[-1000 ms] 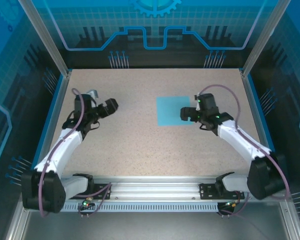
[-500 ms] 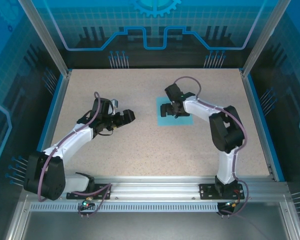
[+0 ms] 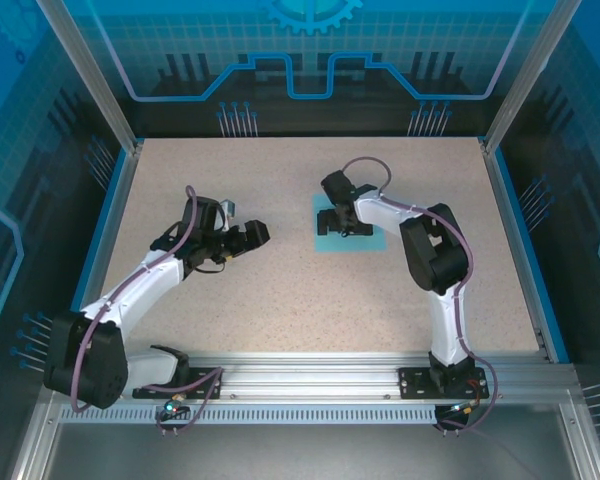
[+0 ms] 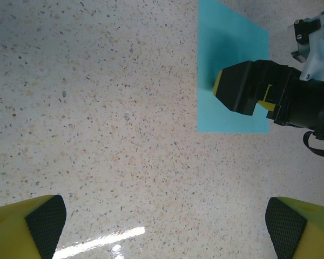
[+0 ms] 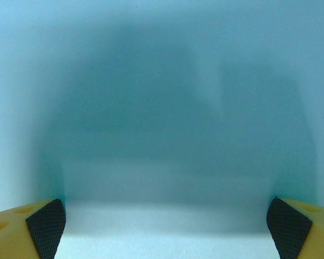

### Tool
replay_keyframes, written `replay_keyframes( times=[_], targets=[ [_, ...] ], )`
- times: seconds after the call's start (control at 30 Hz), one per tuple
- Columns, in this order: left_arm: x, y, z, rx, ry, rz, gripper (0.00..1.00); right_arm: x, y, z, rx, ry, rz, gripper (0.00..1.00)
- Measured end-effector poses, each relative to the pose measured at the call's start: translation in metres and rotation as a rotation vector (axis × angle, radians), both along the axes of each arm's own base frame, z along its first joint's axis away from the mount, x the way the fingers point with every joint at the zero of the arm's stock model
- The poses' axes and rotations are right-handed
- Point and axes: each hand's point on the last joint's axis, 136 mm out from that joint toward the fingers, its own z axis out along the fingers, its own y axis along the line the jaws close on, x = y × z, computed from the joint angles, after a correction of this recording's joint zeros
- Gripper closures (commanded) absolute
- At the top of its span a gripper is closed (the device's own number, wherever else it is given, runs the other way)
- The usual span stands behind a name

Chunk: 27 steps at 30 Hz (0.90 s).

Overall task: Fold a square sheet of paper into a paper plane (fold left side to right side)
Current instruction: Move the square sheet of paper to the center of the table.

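Top external: right end effector (image 3: 332, 222) spread over sheet (image 3: 325, 245) edge.

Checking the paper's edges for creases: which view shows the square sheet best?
Left wrist: the square sheet lies flat, its edges sharp, with the right gripper over it. Top external shows it small, partly under that gripper. Right wrist shows blurred cyan up close.
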Motion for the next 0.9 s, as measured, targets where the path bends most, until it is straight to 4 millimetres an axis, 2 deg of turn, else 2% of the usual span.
replay_keyframes(
  times=[0.1, 0.23, 0.53, 0.63, 0.8, 0.9],
  targets=[
    [-0.001, 0.000, 0.000, 0.001, 0.003, 0.000, 0.01, -0.013, 0.006, -0.001, -0.004, 0.005, -0.008, 0.00],
    [-0.002, 0.001, -0.001, 0.003, 0.010, 0.001, 0.01, -0.041, 0.018, -0.001, -0.003, 0.019, -0.017, 0.00],
    [-0.004, 0.002, -0.004, 0.009, 0.027, 0.009, 0.01, -0.106, 0.060, -0.002, -0.006, 0.046, 0.029, 0.00],
    [-0.005, 0.002, -0.005, 0.007, 0.032, 0.013, 0.01, -0.116, 0.069, -0.001, -0.003, 0.048, 0.051, 0.00],
    [-0.005, 0.000, -0.013, -0.008, 0.074, 0.021, 0.02, -0.121, 0.069, 0.003, -0.007, 0.059, 0.071, 0.00],
    [-0.006, -0.005, -0.025, -0.032, 0.130, 0.018, 0.05, -0.121, 0.068, 0.017, 0.005, 0.047, 0.084, 0.00]
  ],
)
